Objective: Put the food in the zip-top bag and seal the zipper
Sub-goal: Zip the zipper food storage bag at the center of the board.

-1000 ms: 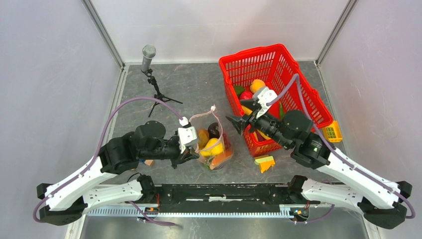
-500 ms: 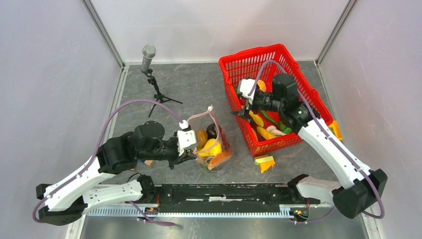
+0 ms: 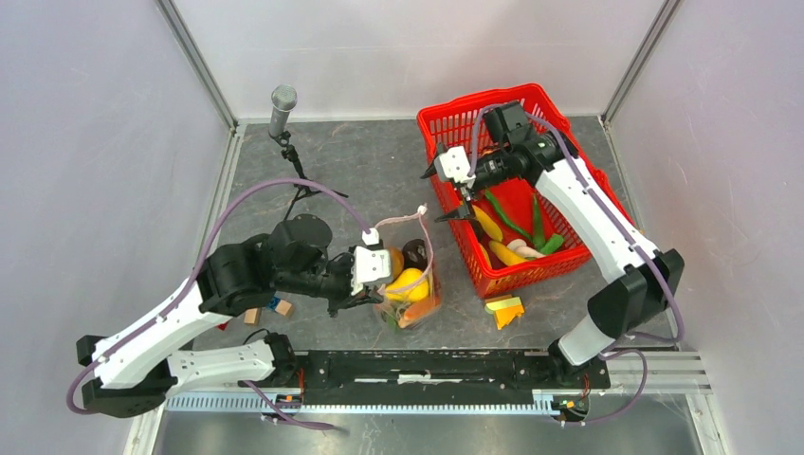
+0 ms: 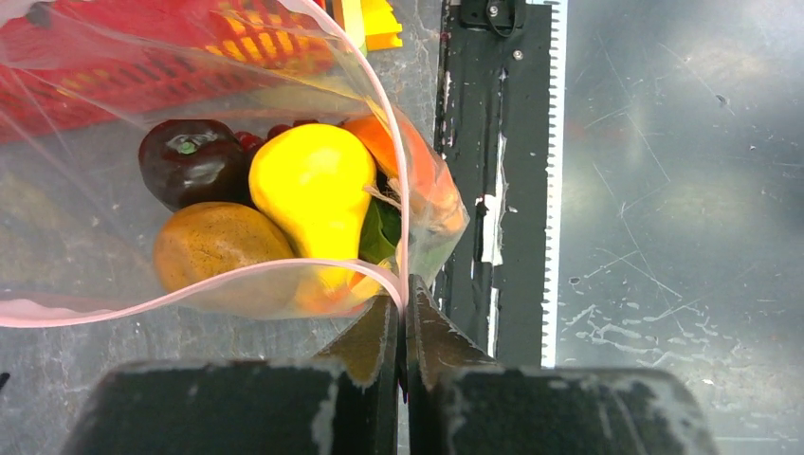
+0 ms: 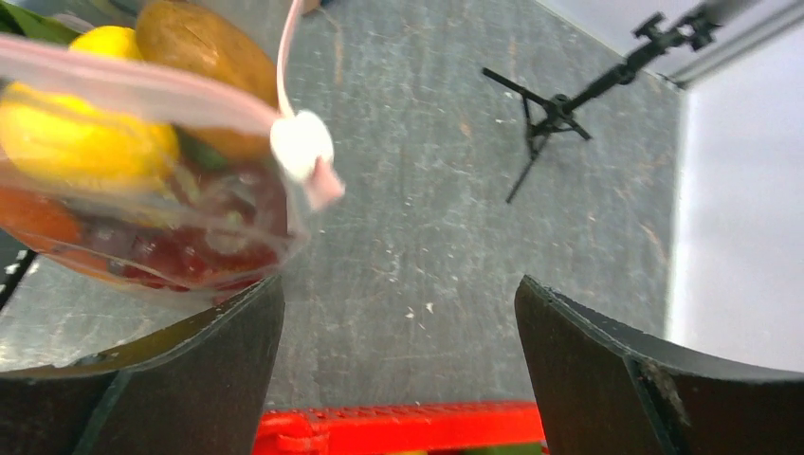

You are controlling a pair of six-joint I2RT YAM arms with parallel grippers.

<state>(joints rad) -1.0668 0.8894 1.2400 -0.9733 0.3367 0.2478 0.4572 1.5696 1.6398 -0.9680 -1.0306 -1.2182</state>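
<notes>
- Your right hand (image 3: 434, 197) has moved from over the basket (image 3: 493, 95) toward the bag's zipper and now gapes wide, empty. Pieces remain in the basket, but filling is over and sealing comes next.
- Your left hand (image 4: 404, 318) pinches the zipper (image 4: 237, 277), holding the bag on the surface (image 3: 360, 171) just ahead of it, food (image 4: 308, 180) inside.
- Mouth up; the zipper's length runs from that pinch toward your right hand.

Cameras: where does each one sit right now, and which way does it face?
Top external: above and behind, looking down at the table; left arm and right arm show.
Left wrist: on the left gripper, shut on the zipper, facing into the bag.
Right wrist: on the open right gripper by the basket, facing the microphone stand.
Shared: all three show the bag.
</notes>
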